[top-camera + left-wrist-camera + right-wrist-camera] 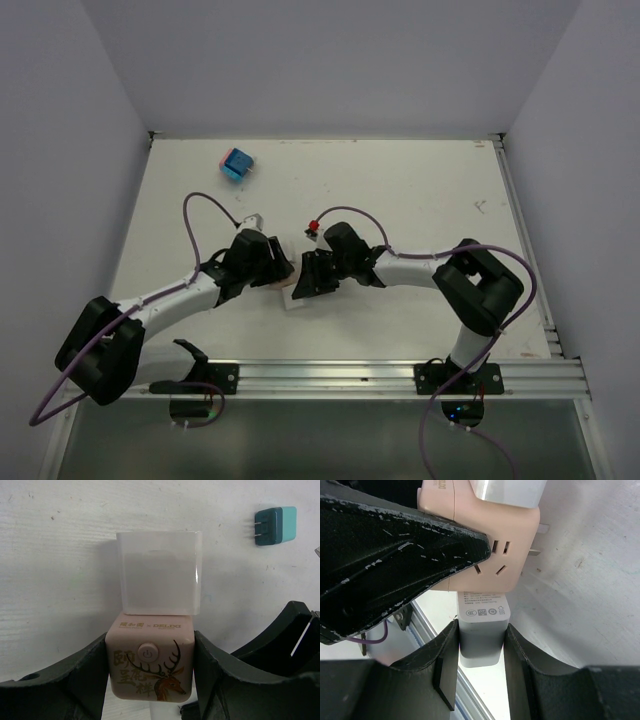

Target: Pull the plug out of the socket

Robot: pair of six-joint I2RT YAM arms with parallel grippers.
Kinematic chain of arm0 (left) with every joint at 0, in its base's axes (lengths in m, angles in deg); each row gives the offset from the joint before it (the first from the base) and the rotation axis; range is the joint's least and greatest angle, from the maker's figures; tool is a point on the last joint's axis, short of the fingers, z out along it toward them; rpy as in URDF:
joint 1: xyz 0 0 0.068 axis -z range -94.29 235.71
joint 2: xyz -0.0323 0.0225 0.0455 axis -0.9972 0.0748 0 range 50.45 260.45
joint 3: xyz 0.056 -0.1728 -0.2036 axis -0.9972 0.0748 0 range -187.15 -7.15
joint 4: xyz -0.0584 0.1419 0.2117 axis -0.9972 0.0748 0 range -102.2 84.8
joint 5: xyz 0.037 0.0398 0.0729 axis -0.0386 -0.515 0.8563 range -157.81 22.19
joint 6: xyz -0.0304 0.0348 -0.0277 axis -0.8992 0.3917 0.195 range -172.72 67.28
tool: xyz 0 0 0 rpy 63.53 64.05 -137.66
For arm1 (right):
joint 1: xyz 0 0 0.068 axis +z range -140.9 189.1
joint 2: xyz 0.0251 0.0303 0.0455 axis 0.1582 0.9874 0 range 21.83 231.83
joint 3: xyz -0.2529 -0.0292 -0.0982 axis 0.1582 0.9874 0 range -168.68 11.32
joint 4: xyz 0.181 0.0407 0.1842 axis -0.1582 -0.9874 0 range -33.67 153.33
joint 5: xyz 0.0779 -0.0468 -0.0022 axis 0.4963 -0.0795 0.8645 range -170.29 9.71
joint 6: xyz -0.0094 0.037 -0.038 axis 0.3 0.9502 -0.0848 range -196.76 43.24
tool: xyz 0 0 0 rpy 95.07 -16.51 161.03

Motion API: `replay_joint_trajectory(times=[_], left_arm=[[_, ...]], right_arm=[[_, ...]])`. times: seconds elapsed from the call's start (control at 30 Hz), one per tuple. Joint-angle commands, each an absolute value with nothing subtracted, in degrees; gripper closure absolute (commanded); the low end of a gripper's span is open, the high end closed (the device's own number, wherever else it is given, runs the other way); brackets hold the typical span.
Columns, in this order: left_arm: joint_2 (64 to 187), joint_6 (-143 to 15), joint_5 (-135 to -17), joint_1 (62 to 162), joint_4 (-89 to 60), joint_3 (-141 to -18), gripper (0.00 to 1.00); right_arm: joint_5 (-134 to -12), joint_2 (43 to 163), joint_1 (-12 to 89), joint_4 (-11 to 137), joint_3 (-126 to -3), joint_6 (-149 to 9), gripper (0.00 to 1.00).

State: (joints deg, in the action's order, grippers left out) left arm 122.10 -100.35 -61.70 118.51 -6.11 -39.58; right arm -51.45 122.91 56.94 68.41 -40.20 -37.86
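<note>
Left pincer (150, 655) holds the socket (149, 685); right wrist alone shows the plug (483, 630) clamped.

Your two arms are a matched pair. The white-and-black left arm (170, 296) and white-and-black right arm (410, 268) both have glossy white tube links between chunky matte black joint housings. A thin purple cable (190, 212) runs along each, and each sits on a flat black base plate (195, 378). The black plastic left hand (150, 680) has thick fingers (395, 545) scuffed with whitish scratches. The black right hand (481, 650) has smoother, cleaner ones.
</note>
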Motion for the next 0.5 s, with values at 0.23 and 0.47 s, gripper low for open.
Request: replay_joint_trajectory(times=[0.23, 0.47], left_arm=[[124.0, -103.9, -38.6, 115.6, -12.3, -42.3, 1.0], [124.6, -103.6, -37.3, 115.1, -13.0, -43.2, 1.0]], right_arm=[[-36.4, 122.4, 59.3, 52.8, -37.5, -42.4, 1.0], [-34.9, 122.8, 59.5, 52.7, -36.1, -43.5, 1.0]])
